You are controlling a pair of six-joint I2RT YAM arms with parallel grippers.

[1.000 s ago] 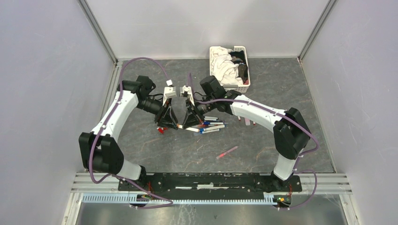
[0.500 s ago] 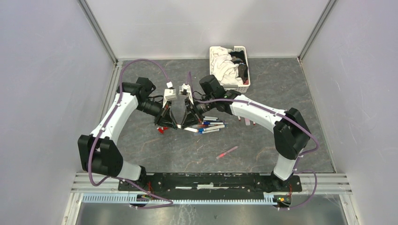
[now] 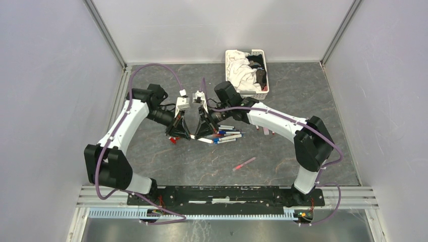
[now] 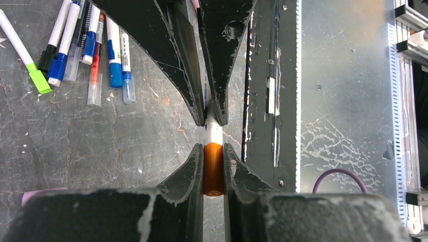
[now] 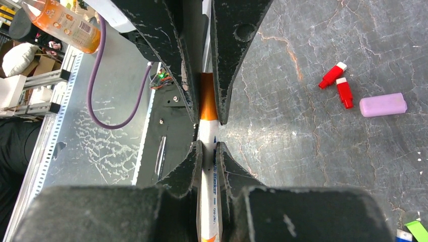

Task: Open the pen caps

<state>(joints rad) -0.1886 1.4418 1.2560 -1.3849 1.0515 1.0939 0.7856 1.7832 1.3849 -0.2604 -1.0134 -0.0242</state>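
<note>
Orange plastic, 1 pen cap (image 4: 213, 171): pinched between the 2 fingers of my left gripper (image 4: 213, 151), held off the table (image 4: 126, 151) and seated on its pen.

White barrel (image 5: 207, 191), same pen: pinched between the 2 fingers of my right gripper (image 5: 207, 151). The 2 pairs of fingertips sit tip to tip, nearly touching.

Risk 1: the smooth cap slides out of my left pinch on the pull. I judge the hold narrow.

Risk 2: the barrel creeps through my right fingers, so cap and pen travel together and nothing opens.

Risk 3: a pull off the pen's line cocks the cap and jams it.

Room: open straight back behind each pair of fingers, along the pen.

Obstacles: beside my left fingers lie 2 red caps (image 5: 339, 85) and 1 lilac block (image 5: 382, 105). Beside my right fingers lies the heap of pens (image 4: 93, 50). The freed cap is best dropped wide of the heap.
</note>
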